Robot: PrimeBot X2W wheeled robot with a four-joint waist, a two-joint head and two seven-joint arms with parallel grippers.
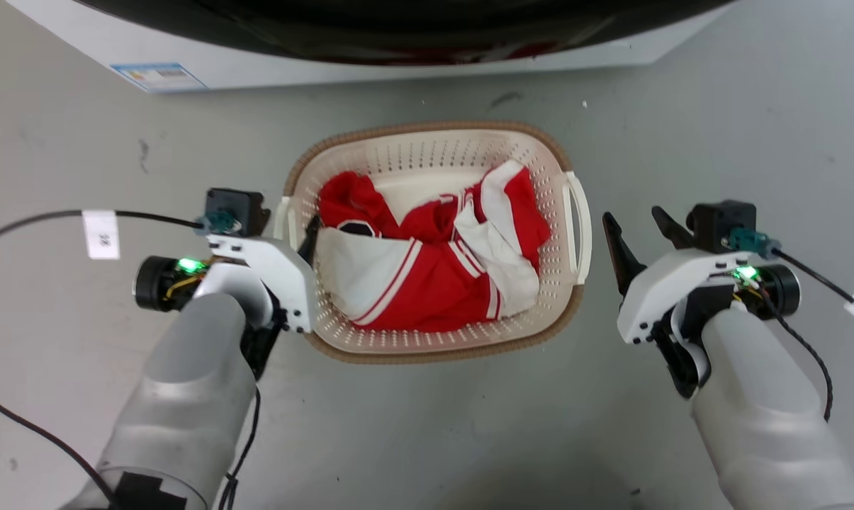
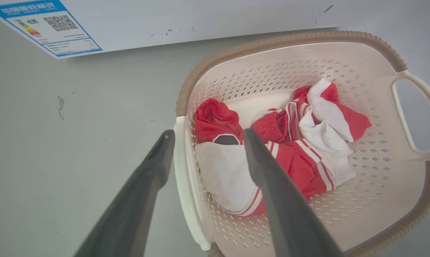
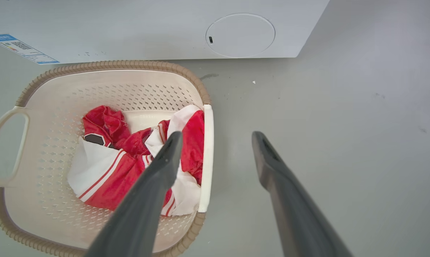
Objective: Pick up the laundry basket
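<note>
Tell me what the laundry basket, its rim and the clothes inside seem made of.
Laundry basket: likely moulded plastic, cream, smooth semi-matte, with neat punched-looking holes. Rim: probably plastic too, brown, moulded in a woven-rope pattern. Clothes: soft fabric, red and white, creased and folded; fibre can't be told.

The laundry basket is cream with a brown woven-look rim, the clothes red and white.

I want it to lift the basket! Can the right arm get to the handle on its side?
Probably yes. The right pincer is open beside the right handle of the laundry basket, with just bare floor between and nothing blocking.
</note>
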